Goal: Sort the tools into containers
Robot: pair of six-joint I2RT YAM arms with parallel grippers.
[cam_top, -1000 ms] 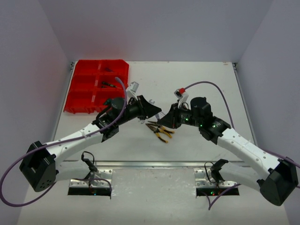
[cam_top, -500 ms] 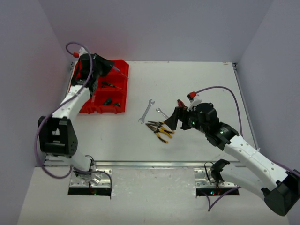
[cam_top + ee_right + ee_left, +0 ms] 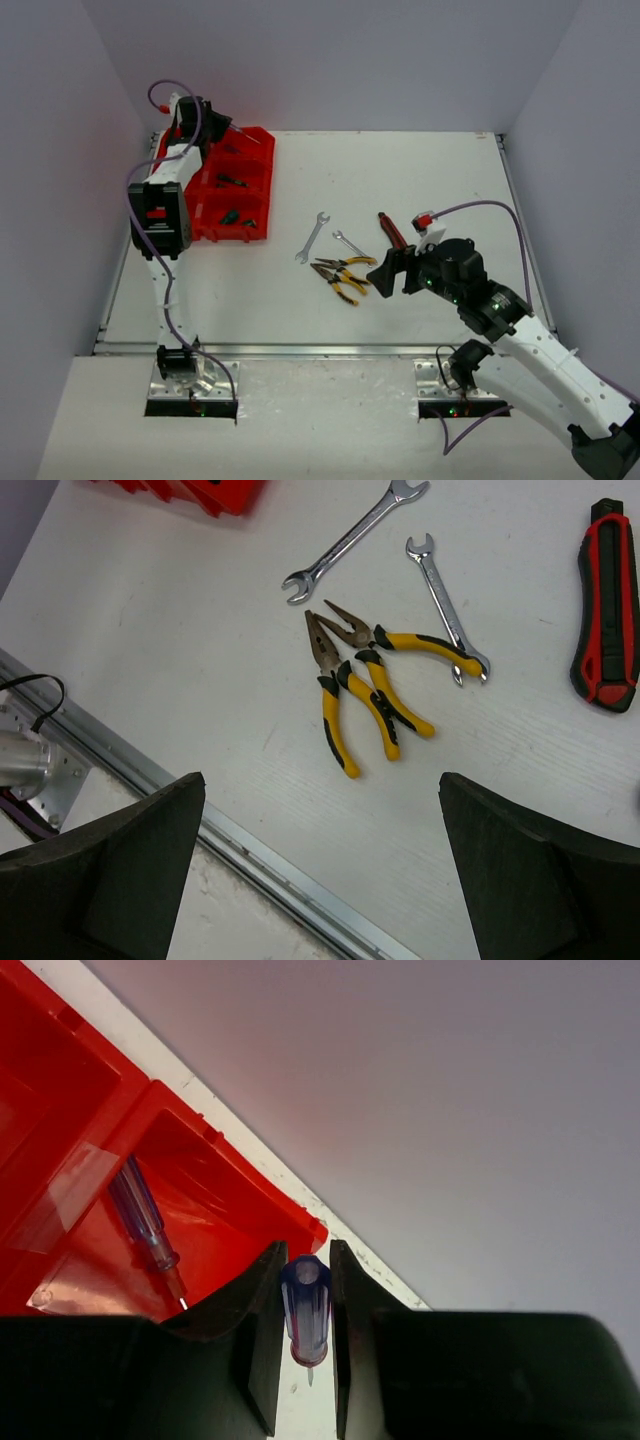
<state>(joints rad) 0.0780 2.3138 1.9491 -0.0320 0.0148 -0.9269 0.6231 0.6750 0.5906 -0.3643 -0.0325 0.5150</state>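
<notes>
Your left arm stands upright along the table's left edge and reaches to the far end of the red tray. Its end effector is pinching a blue-handled screwdriver. From the wrist, the screwdriver sits just past the tray's corner, close to the back wall. A second screwdriver lies in that corner compartment. A stretch of white table separates the tray from two silver wrenches and two yellow-handled pliers, which lie close together mid-table. A red-black cutter lies just right of them. Your right arm is bent low, its end effector spread wide above the pliers and touching nothing. The metal rail marks the near edge.
</notes>
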